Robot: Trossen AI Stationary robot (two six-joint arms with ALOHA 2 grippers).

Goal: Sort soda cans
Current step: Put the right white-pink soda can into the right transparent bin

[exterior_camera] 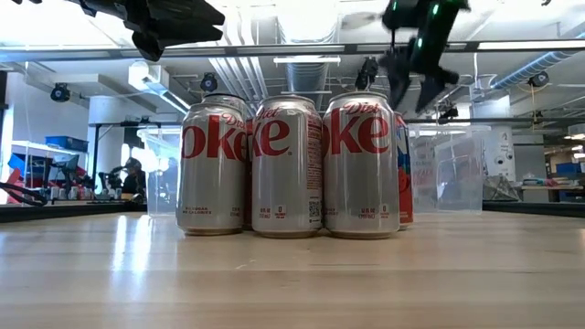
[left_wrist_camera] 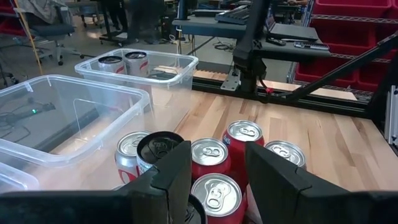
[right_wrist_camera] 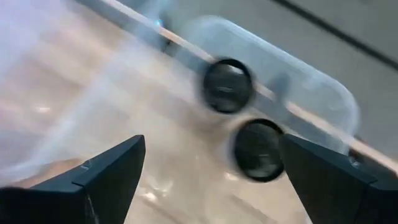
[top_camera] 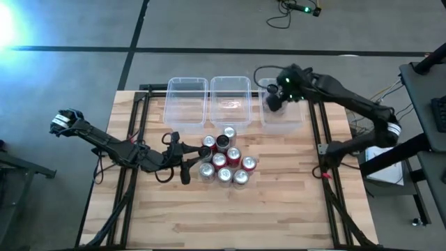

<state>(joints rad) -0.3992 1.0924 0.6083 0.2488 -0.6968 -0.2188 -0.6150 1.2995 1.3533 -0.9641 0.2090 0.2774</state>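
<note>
Hovering right gripper (top_camera: 274, 99) spread, bin (right_wrist_camera: 292, 74) blurred | left gripper (top_camera: 187, 164) released beside cans (top_camera: 224, 162)

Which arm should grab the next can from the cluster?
Left. The left gripper sits open beside the can cluster; the right gripper hangs open over the right bin, away from them.

wooden table (top_camera: 279, 209), soda cans (top_camera: 224, 162), clear bins (top_camera: 187, 101)

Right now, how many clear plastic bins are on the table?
3, in a row along the table's far edge: left bin, middle bin, and right bin, partly hidden under the right gripper.
</note>
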